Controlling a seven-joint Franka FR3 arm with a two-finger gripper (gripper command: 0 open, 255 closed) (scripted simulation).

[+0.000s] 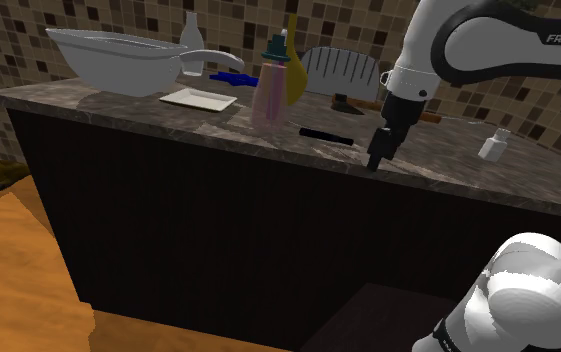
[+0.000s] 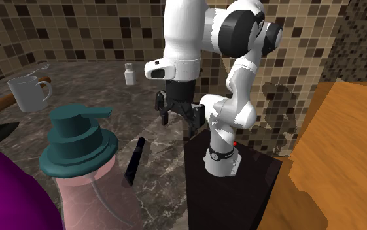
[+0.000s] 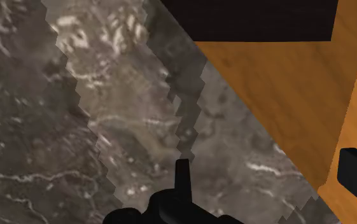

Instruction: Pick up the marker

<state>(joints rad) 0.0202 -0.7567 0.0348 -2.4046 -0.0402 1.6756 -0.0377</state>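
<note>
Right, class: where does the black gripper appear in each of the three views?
Shoulder view: gripper right of centre, above the countertop's front edge, right of the marker.
Second exterior view: gripper at centre, up-right of the marker.
Wrist view: open fingers over the countertop edge, orange floor beside.
Shared landmark: the marbled countertop's edge.

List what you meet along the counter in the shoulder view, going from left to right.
Big white bowl → flat white dish → pink soap bottle → black marker → gripper, open → small white bottle.
</note>
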